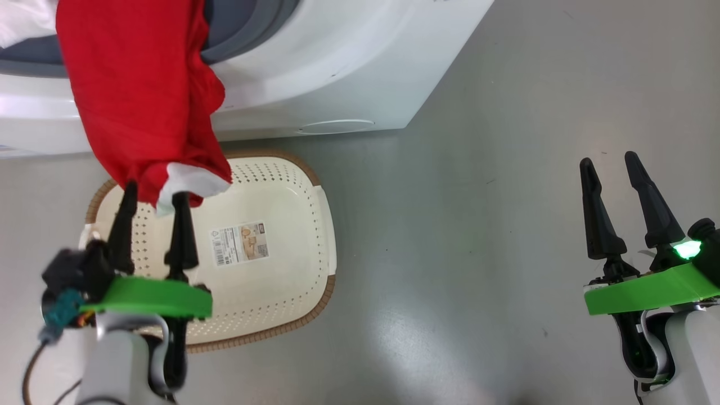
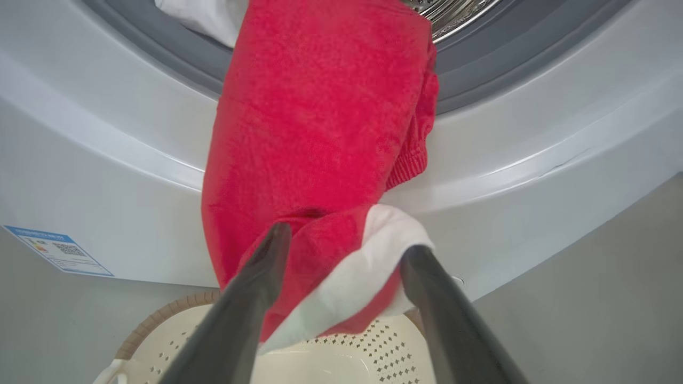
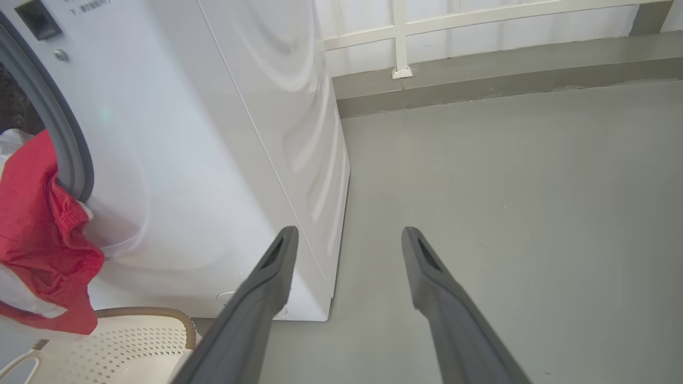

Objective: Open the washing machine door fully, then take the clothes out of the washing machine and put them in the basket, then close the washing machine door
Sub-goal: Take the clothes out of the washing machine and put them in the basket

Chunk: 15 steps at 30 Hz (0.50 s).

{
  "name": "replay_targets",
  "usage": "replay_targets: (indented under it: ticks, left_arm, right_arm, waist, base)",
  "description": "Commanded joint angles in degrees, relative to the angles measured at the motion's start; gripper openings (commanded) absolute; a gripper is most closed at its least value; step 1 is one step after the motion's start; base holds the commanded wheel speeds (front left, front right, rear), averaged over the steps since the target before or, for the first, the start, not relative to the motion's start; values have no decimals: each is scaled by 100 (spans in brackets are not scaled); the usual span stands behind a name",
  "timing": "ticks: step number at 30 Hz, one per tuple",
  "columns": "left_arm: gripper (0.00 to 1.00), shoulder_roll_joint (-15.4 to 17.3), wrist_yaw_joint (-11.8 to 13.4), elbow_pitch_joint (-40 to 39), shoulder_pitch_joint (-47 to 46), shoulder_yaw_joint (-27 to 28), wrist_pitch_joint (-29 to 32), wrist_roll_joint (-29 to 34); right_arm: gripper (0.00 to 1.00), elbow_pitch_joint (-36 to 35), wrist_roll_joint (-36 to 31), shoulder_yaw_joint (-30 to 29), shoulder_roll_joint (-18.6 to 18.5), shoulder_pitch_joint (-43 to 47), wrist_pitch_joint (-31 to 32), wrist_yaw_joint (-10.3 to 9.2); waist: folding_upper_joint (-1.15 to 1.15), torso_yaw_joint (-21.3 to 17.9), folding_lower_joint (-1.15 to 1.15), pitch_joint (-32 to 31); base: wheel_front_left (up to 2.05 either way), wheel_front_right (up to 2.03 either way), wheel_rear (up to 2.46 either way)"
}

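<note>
A bright red garment [image 1: 135,95] with a white hem hangs out of the washing machine [image 1: 337,67] opening, draped over the grey rubber ring [image 1: 247,28] and down the white front. Its lower end dangles just above the cream basket [image 1: 270,281] on the floor. My left gripper [image 1: 156,192] is open, its fingers either side of that white hem [image 2: 373,256] without pinching it. More white fabric [image 2: 208,16] lies in the drum mouth. My right gripper [image 1: 608,160] is open over bare floor at the right. The washing machine door is out of view.
The basket holds a paper label [image 1: 239,243] on its bottom and stands against the machine's base, near the small round flap [image 1: 336,126]. Grey floor [image 1: 506,225] stretches to the right of the machine. A low ledge and white wall rail [image 3: 480,32] run behind.
</note>
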Motion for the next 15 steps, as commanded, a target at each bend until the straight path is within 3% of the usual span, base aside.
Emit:
replay_targets:
  ticks: [1,15]
  left_arm:
    - [100,144,72,-269,290,95,-28,-9]
    - [100,144,409,-1889,1391,-201,-28,-141]
  right_arm:
    - [100,-146,14,94,-79,151,-37,36]
    - [100,-141,22,123,-104,229,-37,36]
  waist:
    - [0,3,0,-16]
    - [0,27,0,-109]
  base:
    - [0,0,0]
    - [0,0,0]
